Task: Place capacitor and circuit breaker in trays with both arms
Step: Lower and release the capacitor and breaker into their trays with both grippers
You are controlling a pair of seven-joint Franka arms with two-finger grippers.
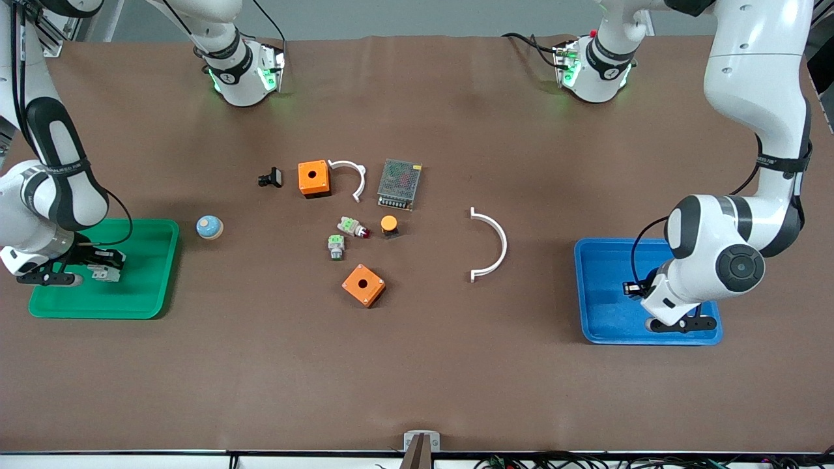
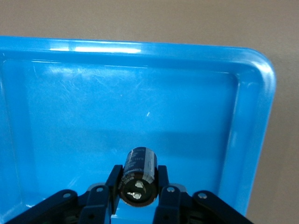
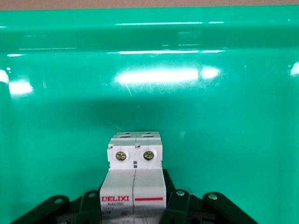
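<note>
My left gripper (image 1: 631, 287) is over the blue tray (image 1: 603, 312) and is shut on the capacitor (image 2: 139, 173), a small black cylinder whose silvery-spotted end faces the wrist camera. It is held well above the tray floor (image 2: 140, 93), with a black finger (image 2: 115, 184) on each side. My right gripper (image 1: 104, 268) is over the green tray (image 1: 146, 280) and is shut on the circuit breaker (image 3: 134, 175), a light-grey block with two screws and a red stripe, low over the tray floor (image 3: 149, 107). The breaker shows as a small grey block in the front view (image 1: 105, 274).
In the table's middle lie two orange boxes (image 1: 313, 178) (image 1: 363, 284), two white curved pieces (image 1: 352, 176) (image 1: 495, 244), a mesh power supply (image 1: 399, 184), a black clip part (image 1: 270, 177), two grey-and-green push-buttons (image 1: 352, 227) (image 1: 336, 247) and an orange-capped button (image 1: 389, 225). A round blue knob (image 1: 210, 227) sits beside the green tray.
</note>
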